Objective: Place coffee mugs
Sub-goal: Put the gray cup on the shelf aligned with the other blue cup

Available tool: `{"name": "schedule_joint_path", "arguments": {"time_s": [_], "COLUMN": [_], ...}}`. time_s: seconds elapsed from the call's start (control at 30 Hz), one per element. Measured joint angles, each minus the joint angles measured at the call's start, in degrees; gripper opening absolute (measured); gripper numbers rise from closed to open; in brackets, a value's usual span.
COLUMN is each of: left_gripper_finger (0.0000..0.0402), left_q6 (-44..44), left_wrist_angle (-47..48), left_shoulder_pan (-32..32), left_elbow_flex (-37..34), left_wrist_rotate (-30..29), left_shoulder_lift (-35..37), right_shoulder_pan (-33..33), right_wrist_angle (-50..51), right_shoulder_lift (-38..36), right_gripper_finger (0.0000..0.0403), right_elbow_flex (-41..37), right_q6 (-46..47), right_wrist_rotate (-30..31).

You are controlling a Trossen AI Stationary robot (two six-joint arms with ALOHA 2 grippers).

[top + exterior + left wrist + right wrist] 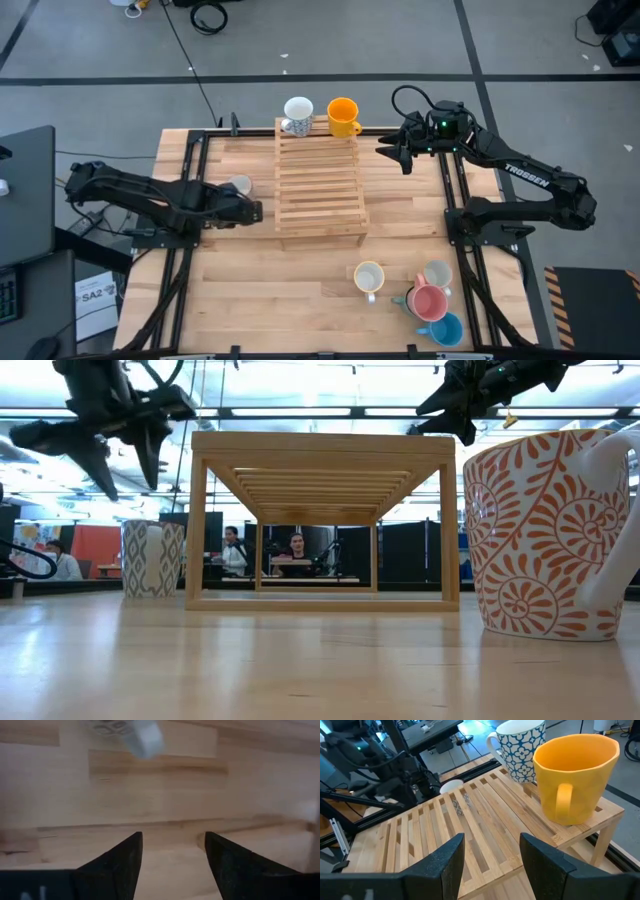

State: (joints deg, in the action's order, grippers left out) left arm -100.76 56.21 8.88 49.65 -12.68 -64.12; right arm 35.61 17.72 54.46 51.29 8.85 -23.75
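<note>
While two mugs already stand on the slatted rack (320, 185), you are between placements, as I judge it: both sets of jaws stand open and grip nothing. Nearest the front edge of the bench (260, 290), a cluster waits at the right-hand corner: a cream mug (369, 277) by itself, then a pale mug (438, 274), the pink mug (430, 302) and the blue mug (446, 330) packed close together, with a dark green one apparently tucked against the pink. The low view shows an orange-patterned white mug (545, 535) right up against that camera. Farther back, the left gripper (252, 211) hangs above the bench just beside the rack's left edge, and a grey-patterned mug (239, 186) sits on the bench just beyond it, apart from the jaws; the left wrist view catches only a corner of it, well ahead of the fingers (120, 865). That mug looks set down short of the rack, though I cannot tell if that is intended. Farthest back, the right gripper (395, 152) hovers by the rack's rear right corner, its fingers (445, 857) pointing at the orange mug (342, 116) and the blue-patterned white mug (297, 115), both upright on the rear slats and clear of the jaws. Next move, in my estimate: bring the left gripper to the grey-patterned mug beside the rack, and pick it first, since the front mugs crowd each other.
</note>
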Motion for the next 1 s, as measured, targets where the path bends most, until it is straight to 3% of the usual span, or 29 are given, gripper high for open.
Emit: {"name": "schedule_joint_path", "arguments": {"time_s": [0.23,0.47,1.0], "left_gripper_finger": [0.0218,0.0217,0.0217], "left_q6": [-1.01,-0.12,-0.18], "left_wrist_angle": [-0.94,-1.98,-3.13], "left_shoulder_pan": [-3.53,-7.86,-11.71], "left_elbow_flex": [-2.41,-2.87,-2.93], "left_wrist_rotate": [-0.94,-6.82,-5.8], "left_shoulder_lift": [0.0,-0.02,-2.45], "right_shoulder_pan": [0.0,0.01,-0.01], "right_wrist_angle": [0.0,0.01,0.0], "right_shoulder_lift": [0.02,0.01,0.01], "right_gripper_finger": [0.0197,0.0197,0.0197], "right_elbow_flex": [0.01,0.0,-0.01], "right_q6": [0.0,-0.01,-0.01], "right_wrist_rotate": [0.0,0.01,0.02]}}
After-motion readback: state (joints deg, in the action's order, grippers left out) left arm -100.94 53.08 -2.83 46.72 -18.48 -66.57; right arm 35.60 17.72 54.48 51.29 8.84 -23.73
